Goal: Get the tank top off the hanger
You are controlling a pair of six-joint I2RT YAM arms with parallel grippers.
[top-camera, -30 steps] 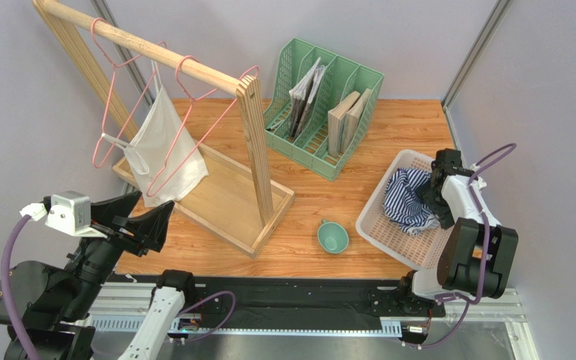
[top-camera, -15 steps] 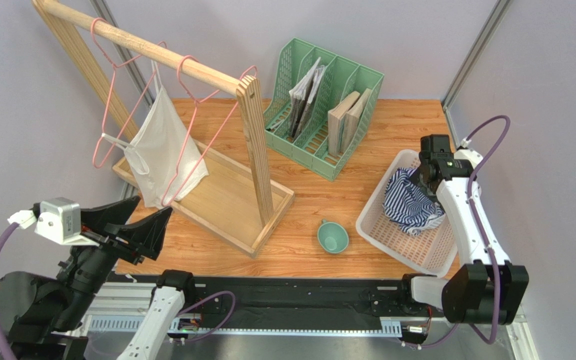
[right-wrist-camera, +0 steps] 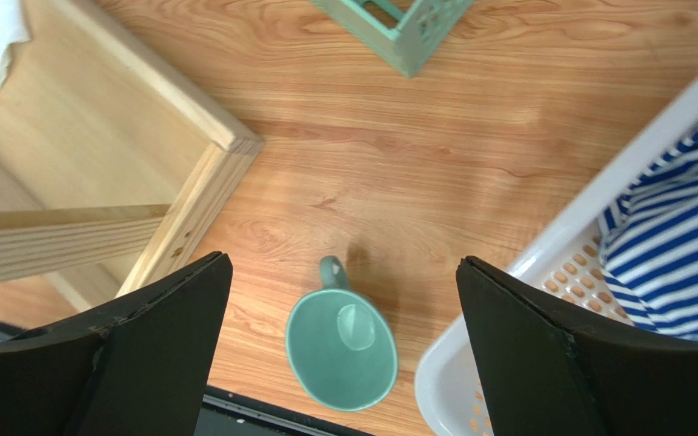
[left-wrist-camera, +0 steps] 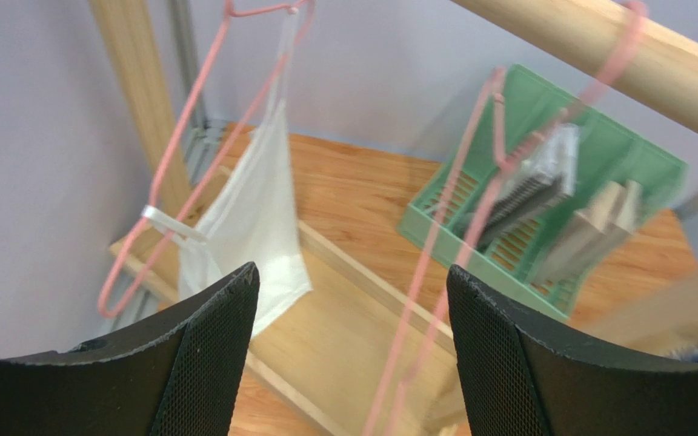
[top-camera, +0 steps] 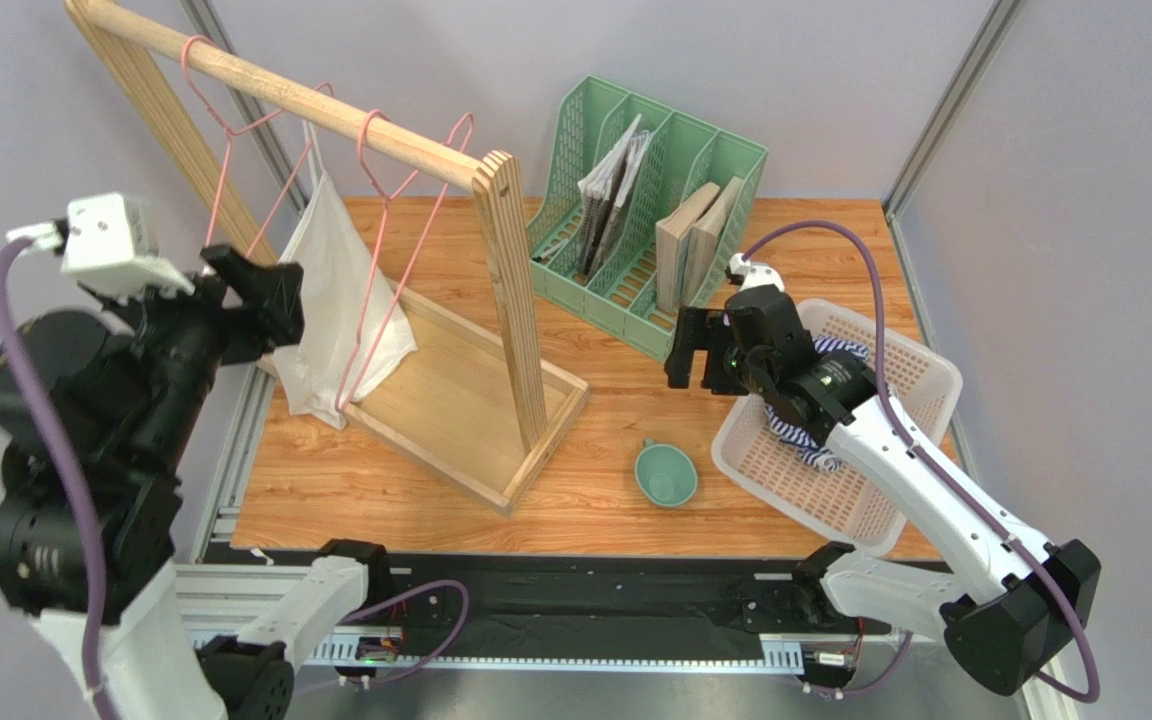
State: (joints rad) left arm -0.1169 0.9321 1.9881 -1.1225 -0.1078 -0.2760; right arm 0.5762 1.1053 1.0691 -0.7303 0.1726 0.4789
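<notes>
Wooden rack (top-camera: 515,285): stands ahead of the left gripper (left-wrist-camera: 353,282), with its rail overhead and its tray base below.

Green file organizer (top-camera: 642,210): sits beyond the rack, ahead and to the right of the left gripper, with books upright in its slots.

White basket (top-camera: 838,495): lies under the right arm, on the outer side of the right gripper (right-wrist-camera: 343,263).

Tank top (left-wrist-camera: 252,227): white, hangs on a pink hanger (left-wrist-camera: 166,186) ahead and to the left of the left gripper, near but apart.

Striped garment (right-wrist-camera: 671,245): is heaped in the basket.

Left gripper: fingers are spread with nothing grasped.

Right gripper: fingers are spread wide and empty, pointing down at the table.

Second pink hanger (top-camera: 394,270): bare, hangs straight ahead of the left gripper's gap.

Green cup (right-wrist-camera: 342,350): stands upright below the right gripper's gap, beside the basket.
</notes>
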